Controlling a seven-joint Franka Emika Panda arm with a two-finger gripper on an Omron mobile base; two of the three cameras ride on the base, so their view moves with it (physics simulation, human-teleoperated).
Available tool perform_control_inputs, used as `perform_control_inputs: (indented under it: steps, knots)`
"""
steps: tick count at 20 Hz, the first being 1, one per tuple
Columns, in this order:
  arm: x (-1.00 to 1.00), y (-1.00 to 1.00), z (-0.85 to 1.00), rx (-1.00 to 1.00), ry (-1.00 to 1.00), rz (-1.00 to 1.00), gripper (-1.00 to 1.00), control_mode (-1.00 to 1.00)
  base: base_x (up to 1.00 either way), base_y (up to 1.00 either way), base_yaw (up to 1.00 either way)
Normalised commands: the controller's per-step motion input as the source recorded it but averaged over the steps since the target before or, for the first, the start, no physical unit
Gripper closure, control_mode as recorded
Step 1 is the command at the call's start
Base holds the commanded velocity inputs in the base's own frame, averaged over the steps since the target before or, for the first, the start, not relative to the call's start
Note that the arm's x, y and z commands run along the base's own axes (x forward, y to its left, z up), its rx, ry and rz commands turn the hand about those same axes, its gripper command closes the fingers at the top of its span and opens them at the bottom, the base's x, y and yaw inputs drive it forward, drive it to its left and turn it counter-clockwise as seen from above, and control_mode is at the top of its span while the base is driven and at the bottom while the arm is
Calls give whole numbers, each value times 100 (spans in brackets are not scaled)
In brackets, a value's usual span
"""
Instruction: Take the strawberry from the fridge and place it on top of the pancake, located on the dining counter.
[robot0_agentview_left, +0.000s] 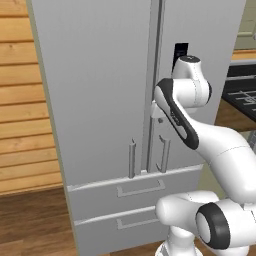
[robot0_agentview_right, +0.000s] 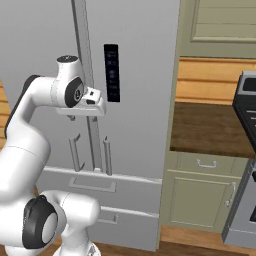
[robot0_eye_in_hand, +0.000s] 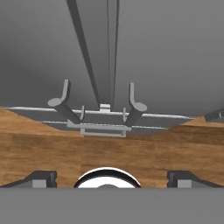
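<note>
Fridge, tall light-grey two-door, is shut; fingers spread, empty, near its bar handles. Next: grab one, pull.

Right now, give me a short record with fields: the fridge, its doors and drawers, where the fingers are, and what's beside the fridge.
fridge: light-grey fridge, in front of the robot
upper doors: both shut
drawers: both shut
door handles: two bar handles flanking the centre seam
control panel: black control panel on the right door
gripper: fingers spread open, holding nothing, pointing down along the door seam
beside fridge: brown counter on green cabinet
</note>
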Motion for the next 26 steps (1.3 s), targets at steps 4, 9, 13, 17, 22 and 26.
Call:
perform_control_inputs:
  steps: [4,9,13,17,22,26]
  knots:
    - [0,0,-18,0,-1,0,-100,-100,0,0,0]
    - [0,0,-20,0,0,0,-100,-100,0,0,0]
    - [0,0,-16,0,0,0,-100,-100,0,0,0]
    - [0,0,-16,0,0,0,-100,-100,0,0,0]
    - [3,0,-19,0,0,0,-100,-100,0,0,0]
    - [19,-10,-21,0,0,0,-100,-100,0,0,0]
